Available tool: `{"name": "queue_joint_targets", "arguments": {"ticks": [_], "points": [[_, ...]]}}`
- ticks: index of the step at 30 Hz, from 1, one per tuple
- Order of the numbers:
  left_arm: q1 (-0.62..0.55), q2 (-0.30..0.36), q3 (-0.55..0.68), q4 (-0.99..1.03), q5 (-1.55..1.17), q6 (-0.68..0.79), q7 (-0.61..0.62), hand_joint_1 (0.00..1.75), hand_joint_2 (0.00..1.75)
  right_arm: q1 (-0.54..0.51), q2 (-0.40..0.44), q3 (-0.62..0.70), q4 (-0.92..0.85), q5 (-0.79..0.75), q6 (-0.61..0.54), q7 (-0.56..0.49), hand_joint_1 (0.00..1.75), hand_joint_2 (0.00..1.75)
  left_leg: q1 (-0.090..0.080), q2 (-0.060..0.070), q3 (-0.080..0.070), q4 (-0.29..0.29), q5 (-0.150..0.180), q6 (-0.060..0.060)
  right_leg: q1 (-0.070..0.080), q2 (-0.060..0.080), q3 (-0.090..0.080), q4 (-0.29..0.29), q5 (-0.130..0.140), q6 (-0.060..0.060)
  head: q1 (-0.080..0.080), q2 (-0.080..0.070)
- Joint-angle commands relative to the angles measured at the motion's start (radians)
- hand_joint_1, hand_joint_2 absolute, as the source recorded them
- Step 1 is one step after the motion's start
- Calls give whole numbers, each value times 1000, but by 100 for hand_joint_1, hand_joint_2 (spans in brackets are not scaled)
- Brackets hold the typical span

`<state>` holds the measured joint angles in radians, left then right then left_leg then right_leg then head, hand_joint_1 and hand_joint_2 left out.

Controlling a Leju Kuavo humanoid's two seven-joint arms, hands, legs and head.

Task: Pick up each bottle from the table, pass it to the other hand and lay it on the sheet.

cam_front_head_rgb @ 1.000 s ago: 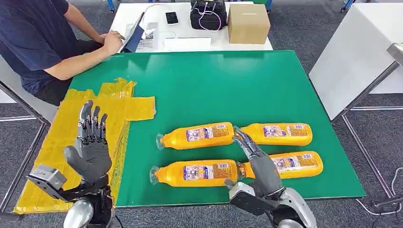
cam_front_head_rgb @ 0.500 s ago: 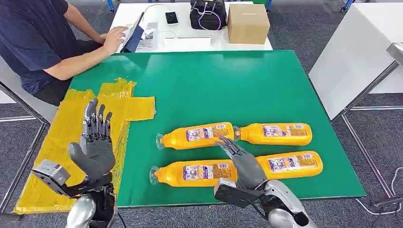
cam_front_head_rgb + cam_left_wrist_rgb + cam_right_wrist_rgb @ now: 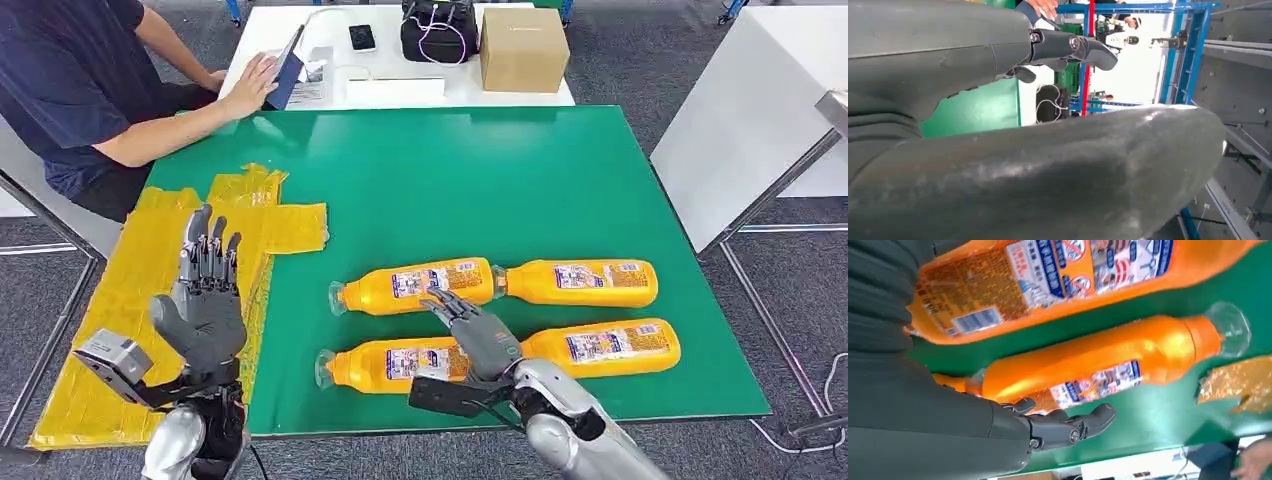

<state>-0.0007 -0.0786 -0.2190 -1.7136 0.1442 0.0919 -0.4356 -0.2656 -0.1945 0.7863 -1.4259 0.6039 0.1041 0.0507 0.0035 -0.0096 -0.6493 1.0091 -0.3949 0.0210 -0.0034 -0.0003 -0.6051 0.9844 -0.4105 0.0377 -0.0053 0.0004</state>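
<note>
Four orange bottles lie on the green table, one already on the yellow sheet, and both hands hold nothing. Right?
Not quite: the head view shows no bottle on the yellow sheet. All four orange bottles lie on the green table; both hands hold nothing.

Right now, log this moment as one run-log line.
left hand: open, raised over yellow sheet | right hand: open, above near-left bottle | four bottles on green table | none on sheet
</note>
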Motion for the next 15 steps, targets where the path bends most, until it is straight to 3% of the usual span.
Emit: {"name": "queue_joint_targets", "arguments": {"ticks": [1, 8, 11, 15], "points": [[-40, 23, -22, 72, -3, 3, 1, 0, 0, -85, 25, 97, 141, 6, 10, 7, 0, 175, 0, 1, 4, -1, -1, -1, 0, 0, 4, -1, -1, 0, 0, 0], [-53, 22, -21, 97, -2, -1, 1, 0, 0, -168, 11, 245, 229, 29, 106, 37, 0, 175, 0, 2, 5, -1, -1, -1, 0, 1, 5, -1, -1, -1, 0, 0], [-53, 22, -20, 98, -2, -1, 1, 0, 0, -168, 9, 244, 231, 29, 106, 37, 0, 175, 1, 2, 10, -1, -3, -1, 1, 1, 10, -2, -3, -1, 0, 0], [-58, 19, -17, 114, -2, 0, 1, 0, 0, -210, -23, 328, 250, 57, 174, 71, 0, 175, 0, 1, 4, -1, -1, 0, 0, 0, 4, -1, -1, 0, 0, 0]]}}
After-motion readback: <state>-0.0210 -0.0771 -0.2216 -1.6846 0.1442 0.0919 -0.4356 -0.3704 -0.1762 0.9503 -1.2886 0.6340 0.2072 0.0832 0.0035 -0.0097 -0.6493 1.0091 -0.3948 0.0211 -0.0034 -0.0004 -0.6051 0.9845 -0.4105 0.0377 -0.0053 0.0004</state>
